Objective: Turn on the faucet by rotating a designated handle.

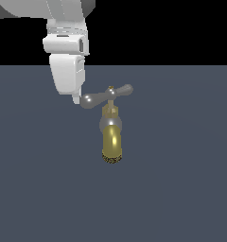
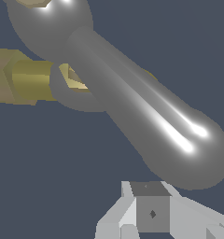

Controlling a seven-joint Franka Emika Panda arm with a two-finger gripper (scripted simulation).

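Faucet [image 1: 112, 137] sits about mid-frame on the flat dark surface [image 1: 181, 189], brass spout pointing toward the camera in the exterior view, speckled nozzle rim at the low end. On top is the handle [image 1: 107, 96], a shiny silver crossbar with fat rounded ends and a little brass knob in the middle, tilted so the end at the exterior view's left sits a bit lower.

The gripper [image 1: 76, 99] hangs right at that lower end, tip just beside or maybe touching the bulb. Honestly can't tell which. In the wrist view the handle [image 2: 146, 121] fills most of the picture and one finger [image 2: 151, 210] shows right under the rounded end. Can't tell whether the fingers are wide or closed, since only that bit shows.

What could go wrong, I'd guess: that bulb is round and slick, so a push that's off-centre could let the finger slide over or under it instead of turning the bar. Pushing too near the tip could also make it slip off the end early, leaving the faucet barely rotated.
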